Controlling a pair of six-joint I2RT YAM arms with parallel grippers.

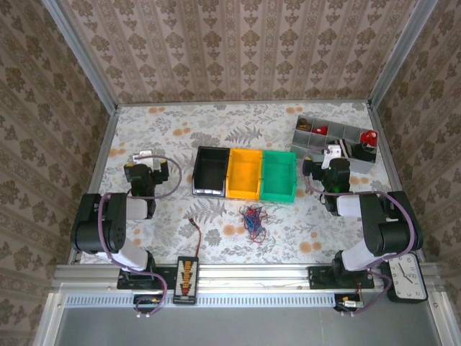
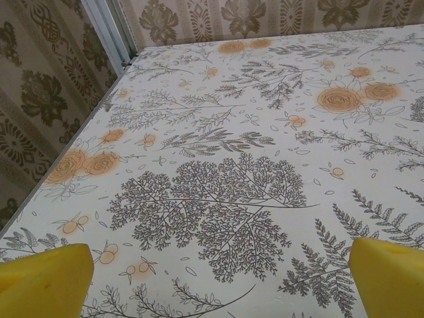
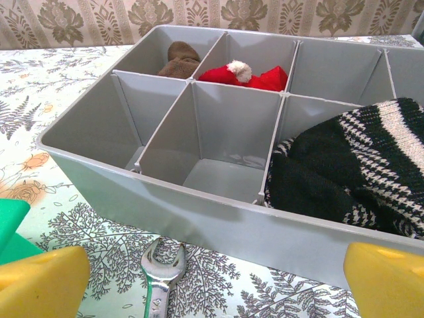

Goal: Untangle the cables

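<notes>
- Clutter first: three bins sit in a row mid-table, black bin (image 1: 211,171), yellow bin (image 1: 244,174) and green bin (image 1: 278,175), touching side by side.
- The cables (image 1: 252,220) are a small red-and-blue tangle on the flowery tablecloth (image 1: 144,122). They lie on the near side of the yellow and green bins, a bit apart from them and roughly midway between my two arms.
- Left of the tangle, a dark wire (image 1: 196,234) curls up from the connector board (image 1: 187,277) at the near rail. It's close to the cables but doesn't look like it touches them.
- There's a grey divided tray (image 1: 335,137) at the far right, and a clock (image 1: 407,277) by my right base.
- My left arm is folded back on itself, and my left gripper (image 1: 146,160) hangs over bare cloth well left of the black bin.
- Its jaws are spread wide, with the yellow pads (image 2: 43,278) in the bottom corners and nothing between them.
- My right arm is folded the same way, and my right gripper (image 1: 331,155) is right at the tray's near wall, beside the green bin.
- It's wide open too, pads (image 3: 387,278) holding nothing.
- The right wrist cam gets the tray up close: a brown knit thing (image 3: 179,59), something red with a white bobble (image 3: 248,76), and a black-and-white knit (image 3: 358,172).
- It also catches a wrench (image 3: 159,275) lying on the cloth just in front of the tray.
- The overhead view is where I see the cables and bins laid out.
</notes>
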